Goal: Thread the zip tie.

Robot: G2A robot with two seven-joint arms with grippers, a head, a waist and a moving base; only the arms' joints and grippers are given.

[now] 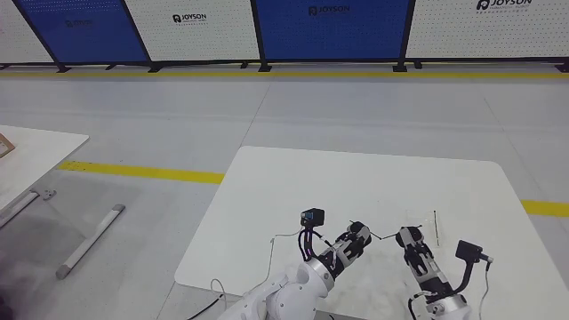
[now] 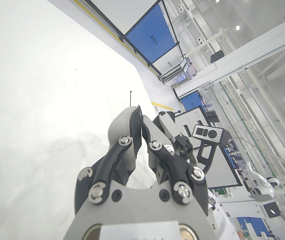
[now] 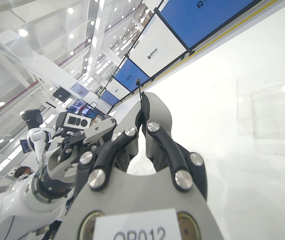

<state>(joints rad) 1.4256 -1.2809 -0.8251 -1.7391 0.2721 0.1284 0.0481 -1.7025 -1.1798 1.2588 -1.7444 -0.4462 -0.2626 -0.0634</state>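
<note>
While both arms are held well above the near part of the counter (image 1: pixel 356 178), the right fingers (image 3: pixel 157 111) are clenched on a black zip tie (image 3: pixel 139 89). Its strap is pinched between the pads and its square head stands clear beyond the fingertips. The left fingers (image 2: pixel 122 123) are pressed together at the tips; whether they grip anything cannot be told. From above, the two sets of fingers point toward each other and sit close together, with a thin dark line running between them. A second zip tie (image 1: pixel 435 220) lies flat on the counter just beyond the right fingers, toward the right edge. A clear plastic box (image 3: pixel 270 111) stands on the counter near the right arm.
</note>
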